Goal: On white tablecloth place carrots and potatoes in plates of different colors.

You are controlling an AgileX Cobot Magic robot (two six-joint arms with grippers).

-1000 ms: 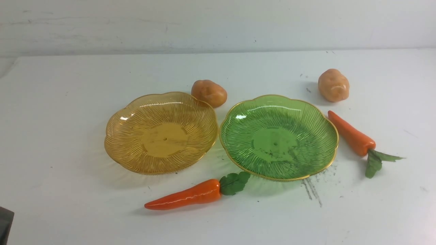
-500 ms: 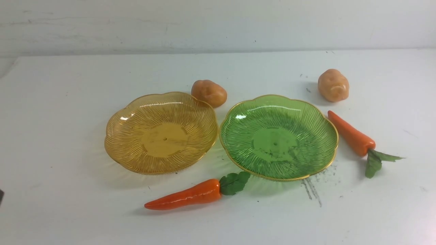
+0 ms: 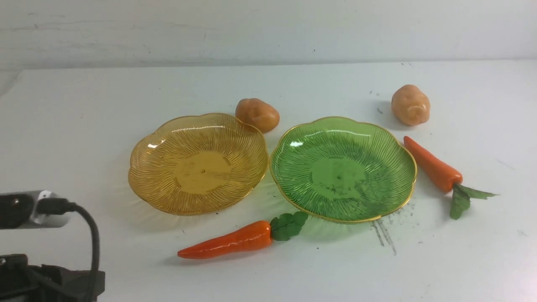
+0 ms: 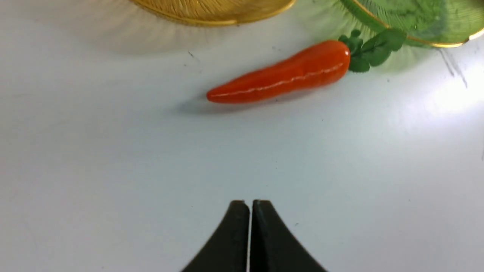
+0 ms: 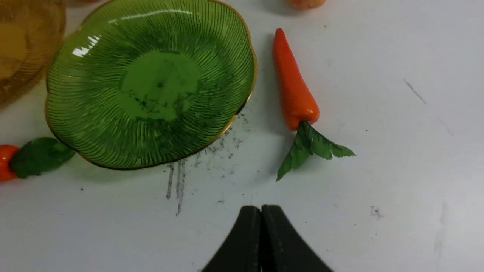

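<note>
White tablecloth (image 3: 84, 126), specked and scuffed, runs back to a pale wall, and nothing on it has been sorted yet. Mid-cloth, the amber plate (image 3: 153, 188) and the green plate (image 3: 392, 184) sit rim to rim, both bare.

One potato (image 3: 257, 114) lies just beyond the amber plate's far rim, and the other potato (image 3: 410, 105) is toward the far right corner. One carrot (image 3: 226, 243) lies toward the near edge, its leaves at the green plate's rim. The second carrot (image 3: 432, 165) lies beside that plate, toward the right edge.

All four placements remain. The left gripper (image 4: 250, 206) and right gripper (image 5: 261, 211) each hover over bare cloth with fingers pressed together, holding nothing.
</note>
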